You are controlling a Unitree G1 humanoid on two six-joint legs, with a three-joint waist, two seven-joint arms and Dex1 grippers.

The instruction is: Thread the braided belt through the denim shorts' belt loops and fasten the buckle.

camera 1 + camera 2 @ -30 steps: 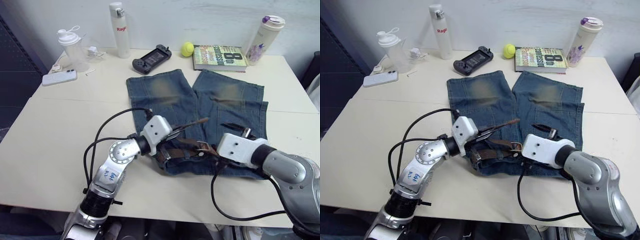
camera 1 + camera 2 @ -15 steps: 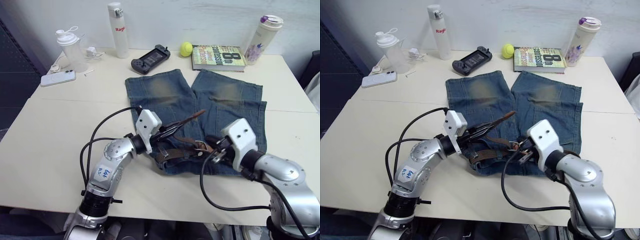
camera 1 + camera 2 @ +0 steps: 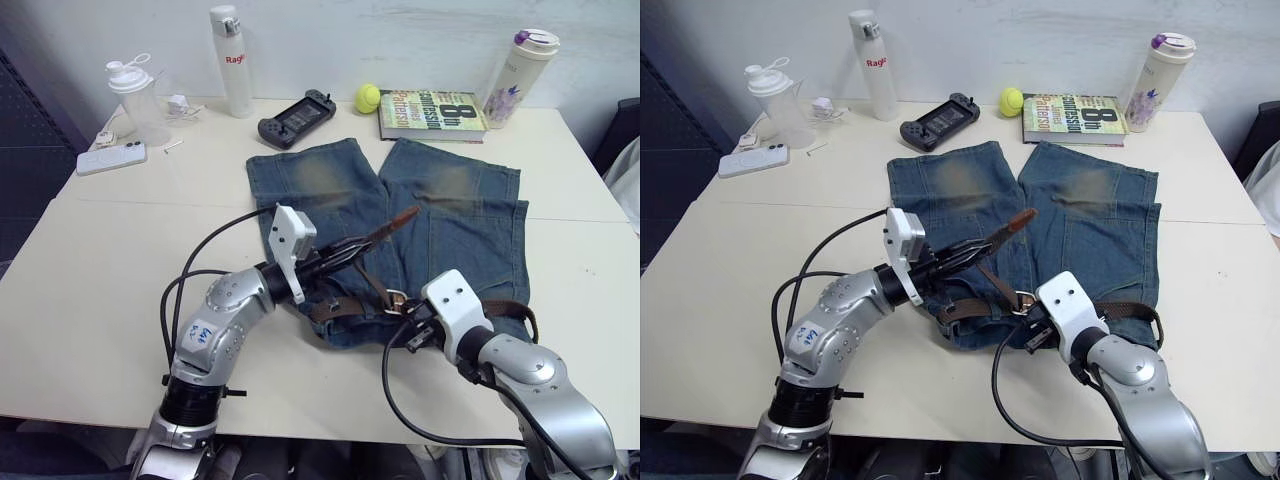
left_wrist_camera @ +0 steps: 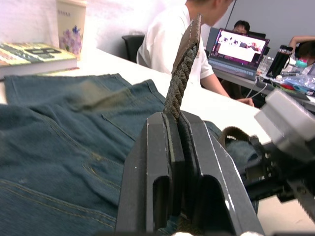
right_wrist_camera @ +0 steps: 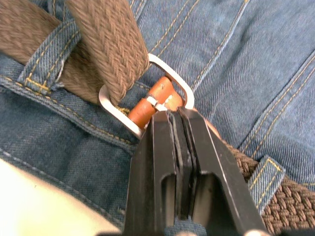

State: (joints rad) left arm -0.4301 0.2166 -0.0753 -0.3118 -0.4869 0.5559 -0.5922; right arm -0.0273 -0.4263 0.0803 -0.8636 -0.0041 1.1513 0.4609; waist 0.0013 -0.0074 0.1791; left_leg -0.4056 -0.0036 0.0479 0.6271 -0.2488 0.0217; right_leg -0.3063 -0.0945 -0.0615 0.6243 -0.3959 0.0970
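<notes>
Arms: silver-grey metal shells, rounded joints
Wrists: white boxy housings
Cables: black, looping beside each forearm
Left pincer (image 3: 345, 256): black fingers
Right pincer (image 3: 402, 328): black fingers
Marking: blue-lettered sticker, left forearm, lower left of frame

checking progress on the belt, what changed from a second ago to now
The right tool swung round and drew back toward the robot, ending at the buckle with the belt end already through the frame. The left tool stayed shut on the braided belt tip, held raised. The denim shorts kept their place.
</notes>
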